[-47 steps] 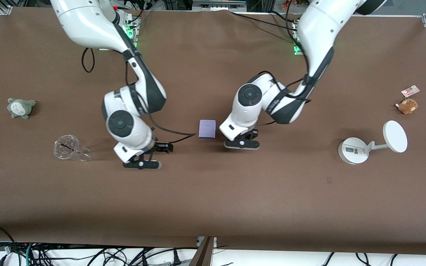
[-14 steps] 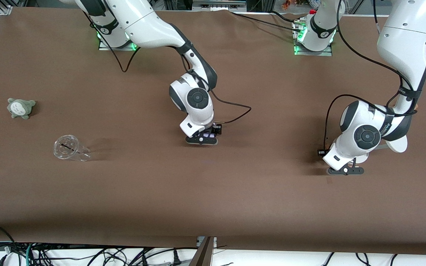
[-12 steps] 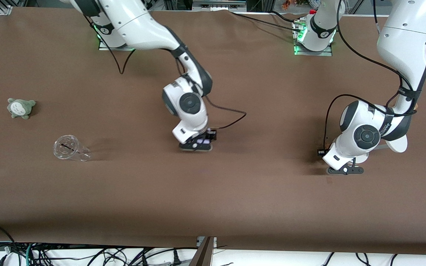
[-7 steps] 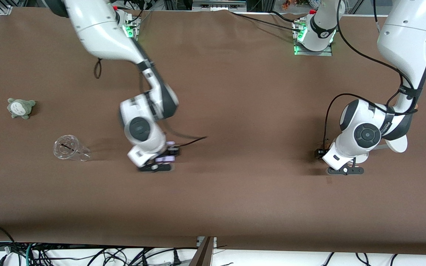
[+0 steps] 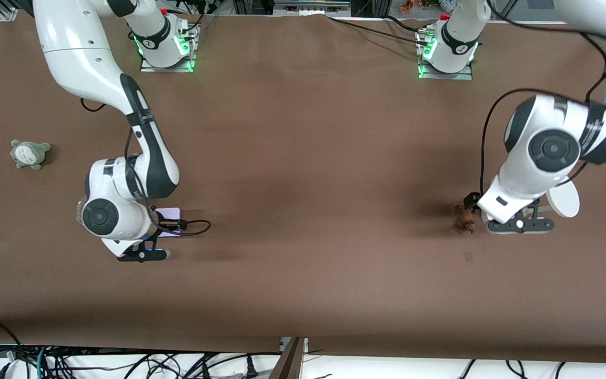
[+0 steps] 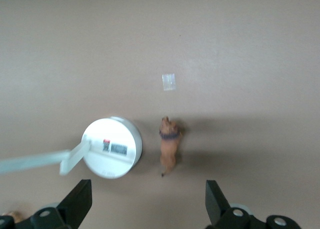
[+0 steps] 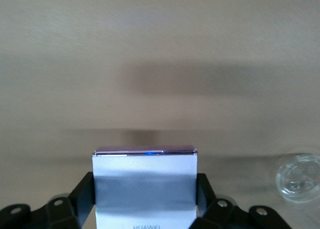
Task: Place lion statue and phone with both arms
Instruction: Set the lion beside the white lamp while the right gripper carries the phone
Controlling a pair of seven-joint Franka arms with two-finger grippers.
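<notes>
A: Right wrist view is showing the phone (image 7: 144, 186) — where is it sitting?
B: The right gripper (image 7: 145, 209) is clamping it, up over the table (image 5: 303, 237) beside the clear cup (image 7: 298, 177).
A: And the lion statue (image 6: 169, 144)?
B: It is lying on the table, just beside the white stand (image 6: 112, 148). The left gripper (image 6: 147, 209) is hanging over it, fingers apart.

Middle of the table (image 5: 313, 173) was bare, wide passage between both arms. Right arm's end: clear cup (image 7: 298, 178) lay just beside the right gripper (image 5: 142, 255), which clamped the phone (image 5: 169, 216); grey plush (image 5: 29, 153) sat well apart. Left arm's end: lion statue (image 5: 463, 221) and white stand (image 6: 111, 147) crowded under the spread left gripper (image 5: 518, 225).
</notes>
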